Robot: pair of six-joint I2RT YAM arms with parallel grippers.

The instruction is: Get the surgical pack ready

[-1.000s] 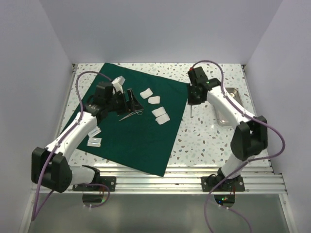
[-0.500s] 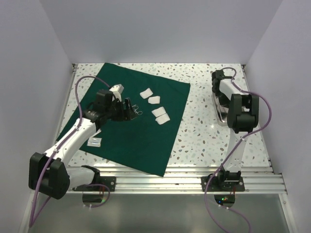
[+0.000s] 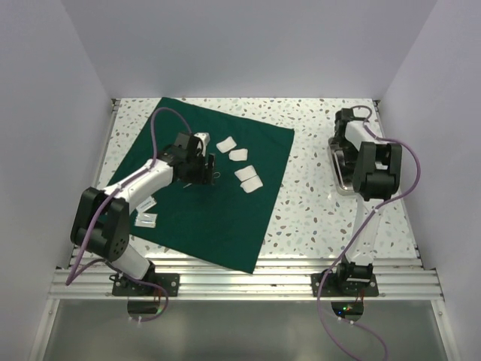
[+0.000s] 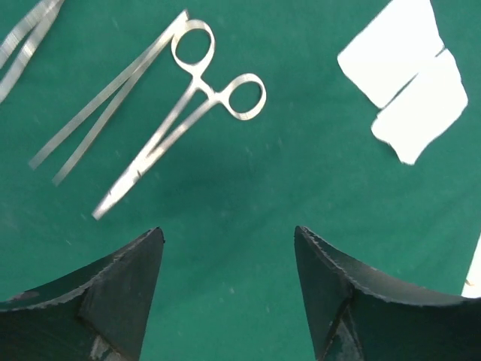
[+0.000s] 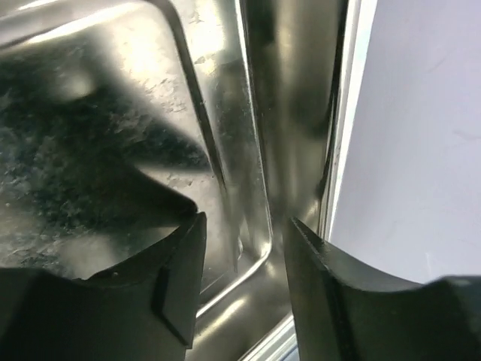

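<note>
Looks pretty early in the job to me. The cloth [image 3: 218, 218] lies spread flat on the left half of the surface [image 3: 316, 210], nothing folded or wrapped. On it there's a clamp [image 4: 161, 147] and tweezers [image 4: 109, 89] lying side by side, touching up by the ring handles, with four gauze pads [image 3: 245, 174] in a loose row just to their right. So the loose bits are laid out, but the tray [image 5: 255, 150] sits way off on the far right of the surface, well apart from the cloth and up against the side wall. From what the right wrist view shows, it has a thin instrument in it. The left claw [image 4: 227, 232] hangs over bare cloth just short of the clamp's tips, jaws apart, holding nothing. The right claw [image 5: 246, 220] is down at the tray with its jaws apart and the tray's side wall running into the gap between them. I can't tell if either finger touches the metal yet. My guess at what's left: get the tray onto the cloth, load the other tools and gauze, then fold the cloth into a bundle. Basically all of it.
</note>
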